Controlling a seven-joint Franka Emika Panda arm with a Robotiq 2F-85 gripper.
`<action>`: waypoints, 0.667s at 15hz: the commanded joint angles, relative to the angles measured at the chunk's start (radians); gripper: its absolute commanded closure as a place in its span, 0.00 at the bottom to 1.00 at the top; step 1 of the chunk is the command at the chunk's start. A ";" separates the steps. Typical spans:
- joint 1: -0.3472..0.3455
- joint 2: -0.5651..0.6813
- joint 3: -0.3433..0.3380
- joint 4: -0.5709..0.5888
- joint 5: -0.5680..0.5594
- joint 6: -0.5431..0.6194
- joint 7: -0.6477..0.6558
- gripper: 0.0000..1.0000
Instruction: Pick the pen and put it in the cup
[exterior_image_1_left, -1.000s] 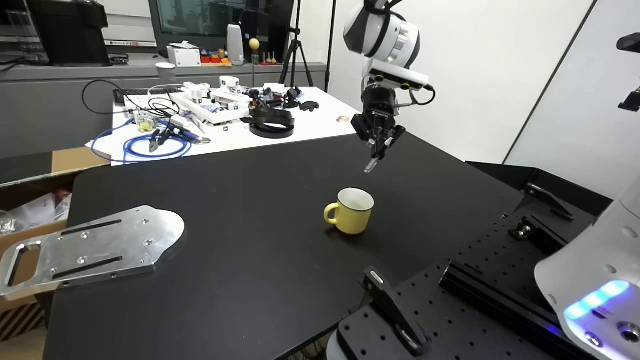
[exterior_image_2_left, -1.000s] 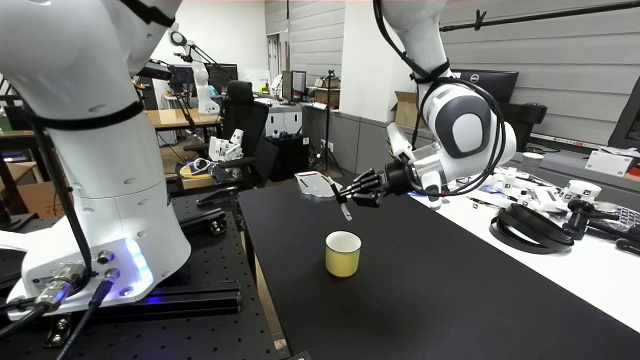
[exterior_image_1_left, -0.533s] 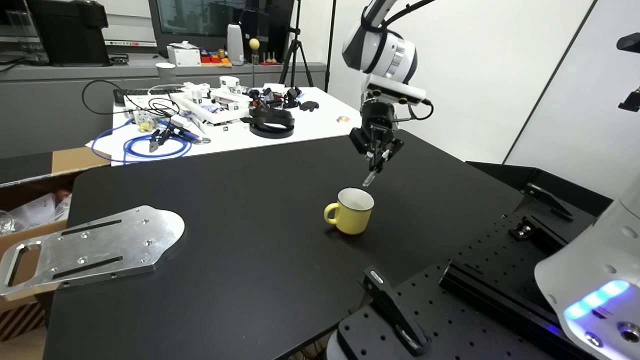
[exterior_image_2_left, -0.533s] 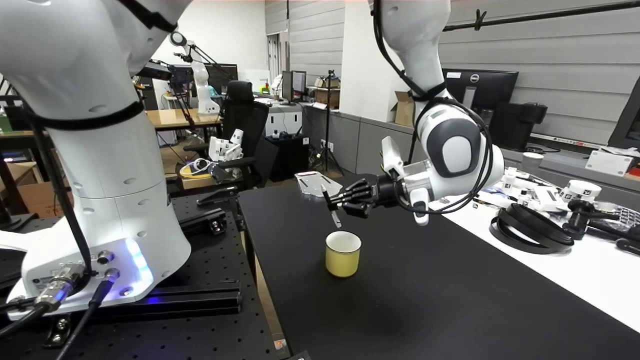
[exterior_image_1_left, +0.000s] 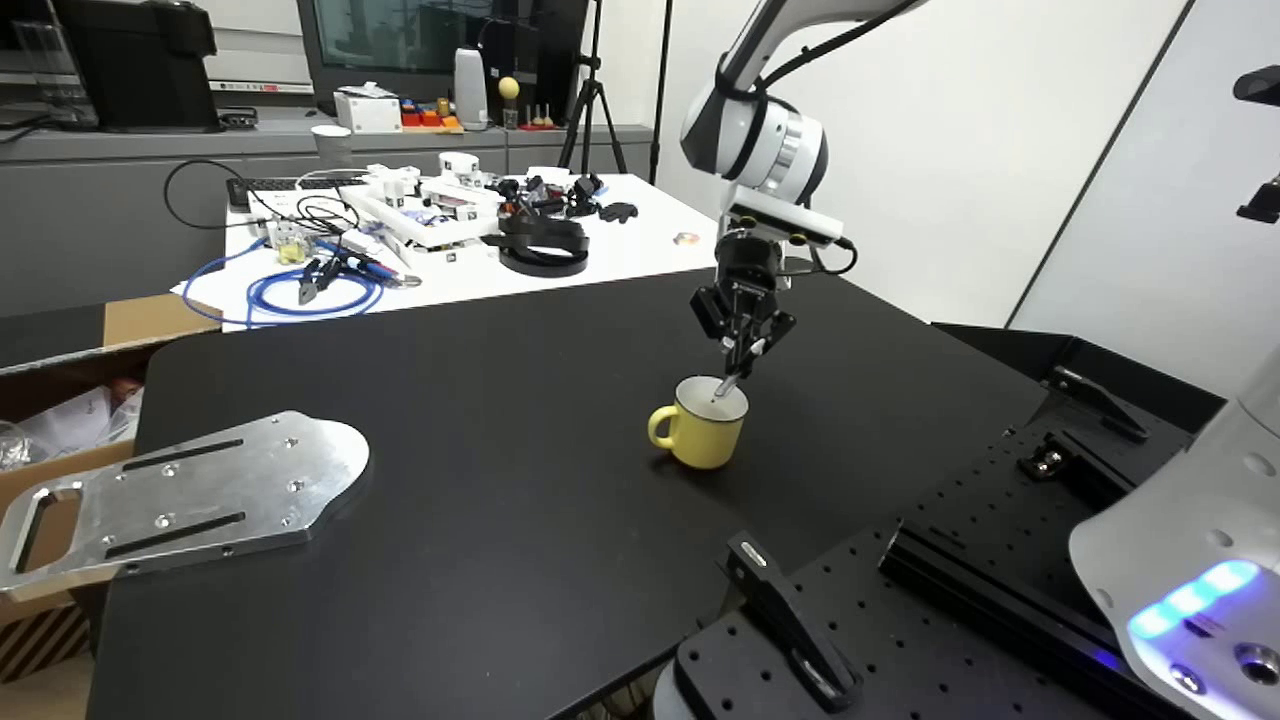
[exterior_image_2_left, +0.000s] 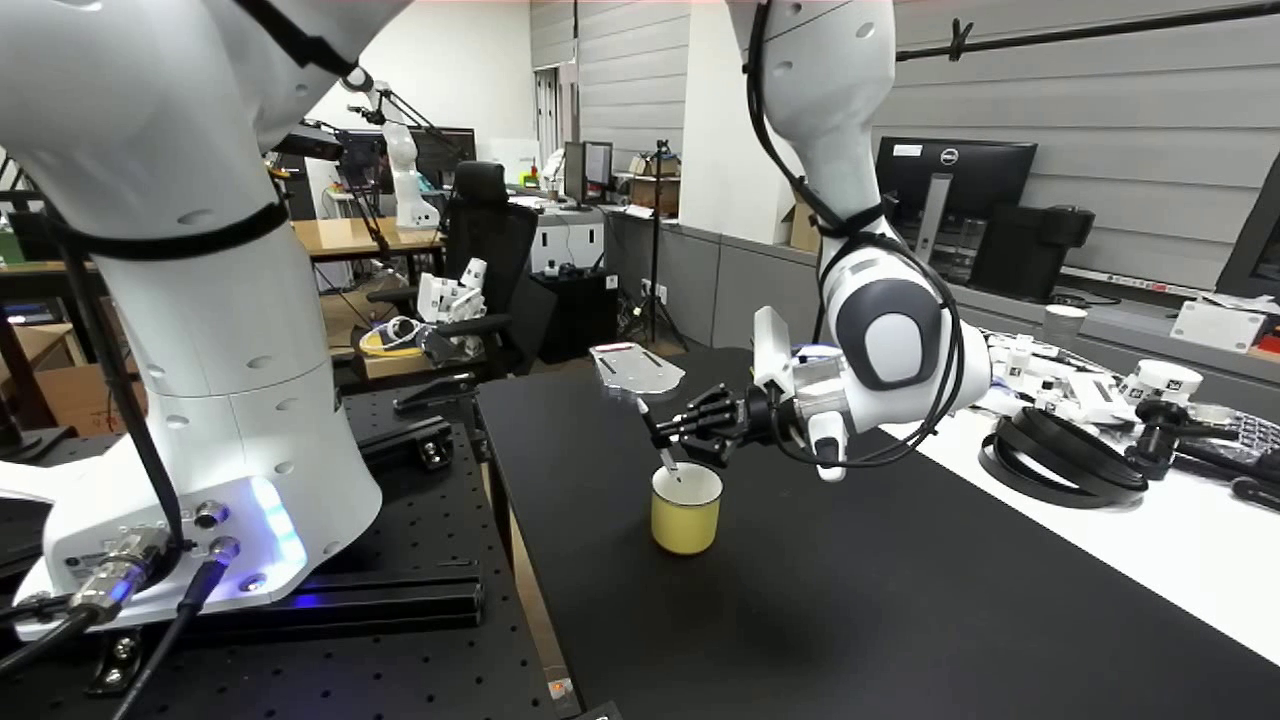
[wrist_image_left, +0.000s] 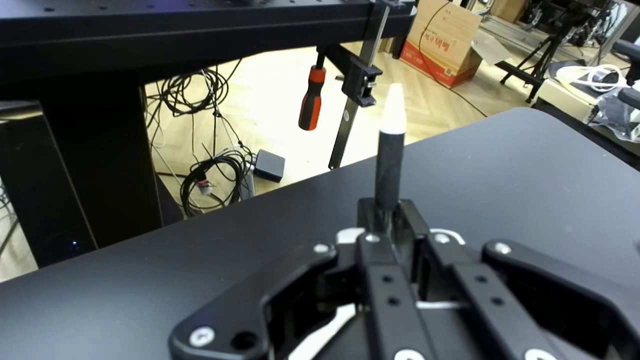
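In an exterior view, the pen (exterior_image_1_left: 726, 387) has just come down, and its tip is at the mouth of the cup (exterior_image_1_left: 703, 435) (I can't tell if it is below the rim), so dropping it in seems close. In an exterior view, the gripper (exterior_image_2_left: 664, 434) pinches the leaning pen; a screen (exterior_image_2_left: 985, 175) behind says DELL. In the wrist view, the pen sticks up from the tight fingers (wrist_image_left: 367, 215), and a box (wrist_image_left: 442, 45) has Korean-looking letters, too fuzzy to read.
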 joint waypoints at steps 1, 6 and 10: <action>-0.011 0.015 0.010 0.012 0.012 0.070 -0.036 0.97; -0.018 0.016 0.023 0.004 0.010 0.135 -0.067 0.63; -0.026 0.004 0.033 0.007 0.009 0.127 -0.080 0.43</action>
